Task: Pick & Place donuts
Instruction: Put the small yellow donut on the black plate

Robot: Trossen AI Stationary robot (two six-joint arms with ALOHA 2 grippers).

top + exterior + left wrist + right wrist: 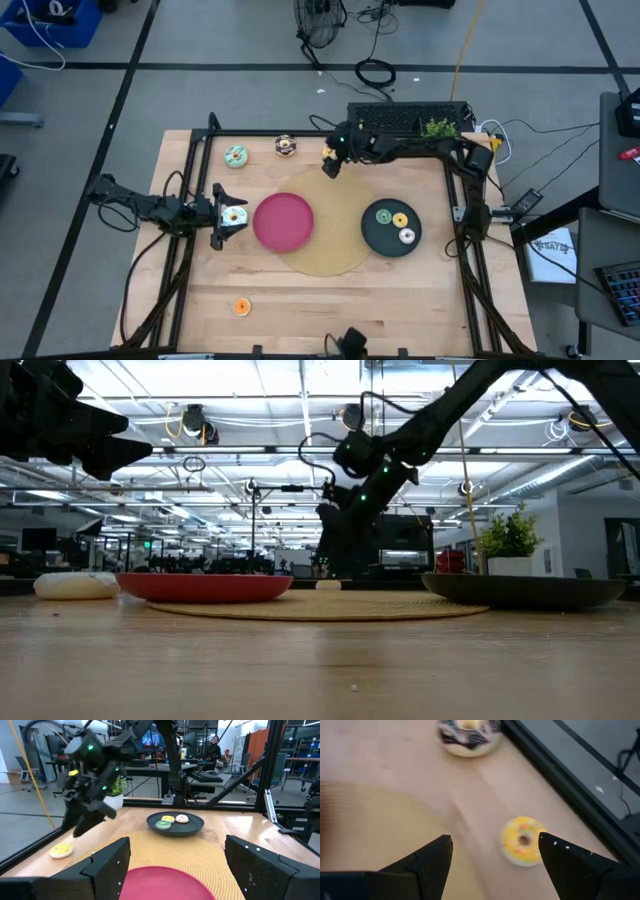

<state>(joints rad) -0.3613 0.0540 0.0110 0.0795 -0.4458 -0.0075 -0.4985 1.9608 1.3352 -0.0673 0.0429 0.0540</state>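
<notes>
Near the tabletop's far edge, the right gripper (331,163) hovers, fingers spread, above a yellow donut (522,840); the left gripper (232,215), also spread, waits beside the pink plate (283,221).

From above, the right gripper (331,163) covers part of the yellow donut (328,153) near the far rail, but much of it still shows. The left gripper (226,216) straddles a white-iced donut (235,215), partly masking it. At bench level, the pink plate (204,586) and black plate (525,589) show only as rims, contents unseen. The chocolate donut (468,736) is blurred and cut by the right wrist picture's edge.
</notes>
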